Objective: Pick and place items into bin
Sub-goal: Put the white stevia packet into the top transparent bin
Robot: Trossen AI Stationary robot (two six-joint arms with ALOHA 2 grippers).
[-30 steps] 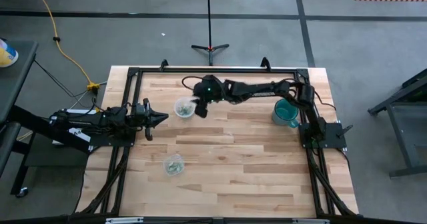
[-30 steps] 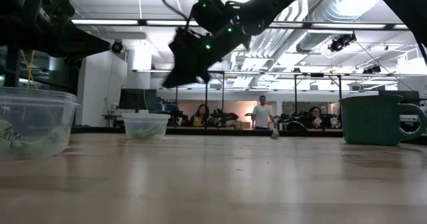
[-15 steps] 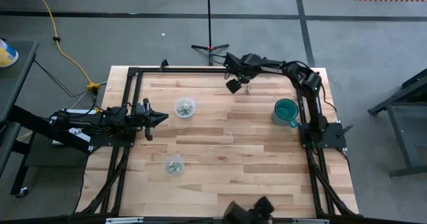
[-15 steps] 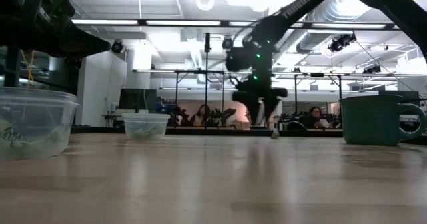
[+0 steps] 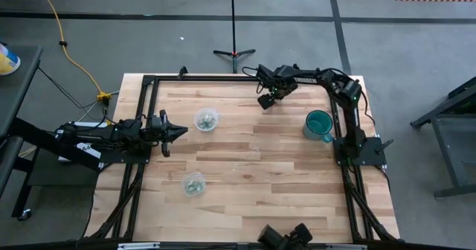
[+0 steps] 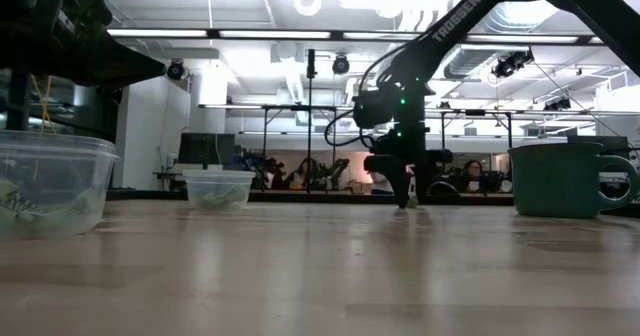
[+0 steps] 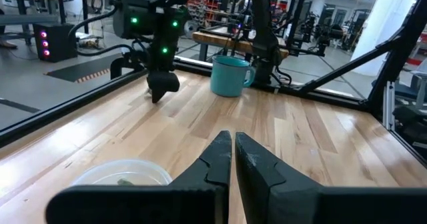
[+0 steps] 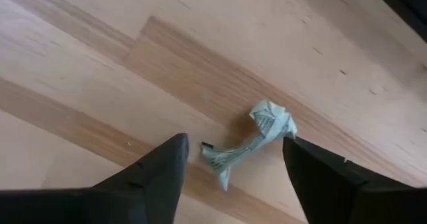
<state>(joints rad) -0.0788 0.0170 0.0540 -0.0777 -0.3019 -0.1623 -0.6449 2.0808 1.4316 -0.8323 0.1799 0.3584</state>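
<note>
One tiny crumpled pale green-grey item (image 8: 252, 143) lies on the wood near the table's far edge. My right gripper (image 8: 233, 167) points down over it, open, with one finger on each side and a gap to both; it shows in the high view (image 5: 265, 101) and the low view (image 6: 405, 196). Further items lie inside two clear cups (image 5: 206, 120) (image 5: 194, 184). My left gripper (image 5: 182, 132) waits shut at the left side, level, just left of the far cup (image 7: 120, 174).
A green mug (image 5: 318, 125) stands on the right, close to the right arm's base, and appears in the low view (image 6: 560, 179). The black frame rail (image 5: 223, 77) runs along the far edge just beyond my right gripper. People sit in the room behind.
My right gripper has swung from beside the far clear cup toward the table's far edge and to the right, then come down until its fingertips are at the table on either side of the loose item. The left arm has kept still.
</note>
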